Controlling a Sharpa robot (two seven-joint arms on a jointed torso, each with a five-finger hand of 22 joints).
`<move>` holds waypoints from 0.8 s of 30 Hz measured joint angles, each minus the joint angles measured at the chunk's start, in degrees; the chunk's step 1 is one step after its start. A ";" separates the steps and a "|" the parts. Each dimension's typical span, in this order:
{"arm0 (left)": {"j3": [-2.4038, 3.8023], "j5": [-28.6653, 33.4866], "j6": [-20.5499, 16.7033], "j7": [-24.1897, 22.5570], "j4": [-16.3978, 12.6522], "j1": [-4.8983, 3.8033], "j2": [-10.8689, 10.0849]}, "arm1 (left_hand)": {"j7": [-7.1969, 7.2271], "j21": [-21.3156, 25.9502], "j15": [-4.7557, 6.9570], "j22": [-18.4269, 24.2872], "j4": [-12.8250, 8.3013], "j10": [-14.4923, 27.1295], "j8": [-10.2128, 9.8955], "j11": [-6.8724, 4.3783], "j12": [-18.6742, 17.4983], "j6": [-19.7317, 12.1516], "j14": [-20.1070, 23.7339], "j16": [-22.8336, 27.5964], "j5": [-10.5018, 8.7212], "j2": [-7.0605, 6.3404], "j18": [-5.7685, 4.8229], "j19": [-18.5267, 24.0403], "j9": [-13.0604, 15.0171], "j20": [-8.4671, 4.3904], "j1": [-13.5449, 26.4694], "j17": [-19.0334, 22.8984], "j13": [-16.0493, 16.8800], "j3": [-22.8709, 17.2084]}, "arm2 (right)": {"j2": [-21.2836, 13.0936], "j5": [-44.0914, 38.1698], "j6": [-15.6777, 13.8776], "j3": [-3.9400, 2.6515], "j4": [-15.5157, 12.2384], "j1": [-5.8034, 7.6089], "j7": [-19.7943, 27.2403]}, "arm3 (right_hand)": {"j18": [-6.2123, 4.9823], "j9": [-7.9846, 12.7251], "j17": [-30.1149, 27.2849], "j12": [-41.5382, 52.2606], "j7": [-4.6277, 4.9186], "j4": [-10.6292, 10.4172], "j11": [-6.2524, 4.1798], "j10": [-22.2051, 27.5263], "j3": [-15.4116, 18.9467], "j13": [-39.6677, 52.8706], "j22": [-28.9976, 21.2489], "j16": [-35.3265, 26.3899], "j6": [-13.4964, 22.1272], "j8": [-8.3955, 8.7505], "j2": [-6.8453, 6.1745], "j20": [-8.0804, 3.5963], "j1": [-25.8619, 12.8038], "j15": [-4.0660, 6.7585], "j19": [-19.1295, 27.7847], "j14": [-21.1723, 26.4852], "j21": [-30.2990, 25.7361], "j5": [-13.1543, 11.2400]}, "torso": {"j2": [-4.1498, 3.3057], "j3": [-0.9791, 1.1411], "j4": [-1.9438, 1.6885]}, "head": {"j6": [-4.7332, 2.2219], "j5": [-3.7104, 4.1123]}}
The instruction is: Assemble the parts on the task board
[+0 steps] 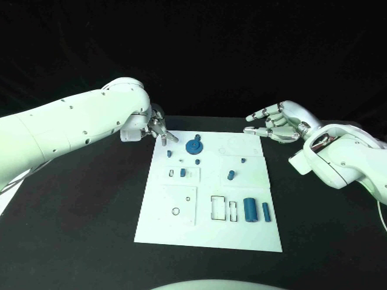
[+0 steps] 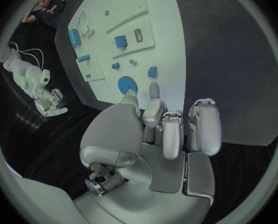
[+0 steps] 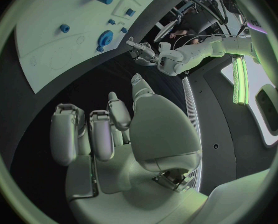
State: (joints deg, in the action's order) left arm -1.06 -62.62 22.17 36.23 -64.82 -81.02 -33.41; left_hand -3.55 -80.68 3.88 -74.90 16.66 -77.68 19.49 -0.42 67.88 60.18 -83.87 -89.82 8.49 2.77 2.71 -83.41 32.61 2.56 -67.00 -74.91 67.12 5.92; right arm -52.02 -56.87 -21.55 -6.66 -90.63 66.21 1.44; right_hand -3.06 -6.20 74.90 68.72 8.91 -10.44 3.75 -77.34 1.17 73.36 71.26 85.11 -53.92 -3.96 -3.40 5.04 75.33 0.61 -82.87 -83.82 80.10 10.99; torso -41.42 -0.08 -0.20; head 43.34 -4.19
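Both hands hold nothing, fingers loosely apart: left hand (image 1: pixel 156 128) at the board's (image 1: pixel 163 223) top-left corner, right hand (image 1: pixel 276 125) upper right. You can roughly make out the small parts' (image 1: pixel 231 175) shapes.

Two white arms with smooth, rounded shells: left arm (image 1: pixel 67 124) entering from the left edge of the head view, dotted with small dark screw holes along its casing; right arm (image 1: pixel 355 166) from the right edge, with a round joint cap near the wrist, a few dark screws lower down, and a thin pale cable trailing at the lower right. At each wrist a silver many-fingered hand, left hand (image 1: pixel 159 129) and right hand (image 1: pixel 276 125), metallic and segmented. Seen from the wrist cameras: broad pale palm plates, blocky rounded finger segments, exposed metal mechanism at the thumb base.
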 measured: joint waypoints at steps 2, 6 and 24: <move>-0.09 -0.27 0.26 -0.03 0.57 0.21 0.41 | 0.00 0.00 0.00 0.00 -0.10 0.00 0.14 0.00 0.00 0.00 0.00 0.00 0.00 0.00 0.00 0.00 0.26 0.00 0.00 0.00 -0.06 0.23 | 0.00 0.00 0.00 0.00 0.06 0.00 0.00 | 0.00 0.00 0.00 0.00 0.00 0.00 0.00 0.00 0.00 0.00 0.00 0.00 0.00 0.00 0.00 0.00 0.00 0.00 0.00 0.00 0.00 0.00 | -0.01 -0.01 0.01 | 0.00 -0.01; -0.25 -0.62 0.64 -0.12 1.44 0.68 0.94 | 0.00 0.00 0.00 0.00 -0.09 0.00 0.43 0.00 0.00 0.00 0.00 0.00 0.00 -0.31 0.00 0.00 0.73 0.00 0.31 0.00 -0.07 0.54 | 0.00 0.00 0.01 0.00 0.05 0.00 0.01 | 0.00 0.00 0.00 0.00 0.00 0.00 0.00 0.00 0.00 0.00 0.00 0.00 0.00 0.00 0.00 0.00 0.00 0.00 0.00 0.00 0.00 0.00 | -0.03 0.01 0.05 | 0.07 0.11; -0.94 -1.22 2.01 -0.66 3.18 1.62 2.29 | 0.21 0.26 0.00 0.00 -0.08 0.00 0.92 0.00 0.00 -0.21 0.00 0.00 0.00 -0.53 0.00 0.00 1.38 0.00 0.53 0.01 -0.19 0.87 | 0.08 0.01 0.03 0.00 -0.09 -0.03 0.02 | 0.00 0.00 0.04 0.00 0.00 0.00 0.00 0.00 0.00 -0.01 0.00 0.00 0.00 0.00 0.00 0.00 0.00 0.00 0.00 0.00 0.00 0.00 | 0.01 0.04 0.04 | 0.36 0.16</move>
State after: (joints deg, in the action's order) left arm -2.00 -63.83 24.18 35.56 -61.64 -79.40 -31.12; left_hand -3.34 -80.42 3.88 -74.90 16.58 -77.68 20.40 -0.43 67.88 59.97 -83.86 -89.83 8.48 2.24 2.70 -83.41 33.99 2.56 -66.47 -74.90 66.93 6.79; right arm -51.93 -56.86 -21.52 -6.66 -90.73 66.18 1.46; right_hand -3.06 -6.20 74.94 68.73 8.91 -10.44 3.75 -77.34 1.17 73.36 71.26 85.11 -53.92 -3.96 -3.40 5.04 75.33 0.61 -82.87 -83.82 80.10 10.99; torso -41.41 -0.03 -0.16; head 43.70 -4.02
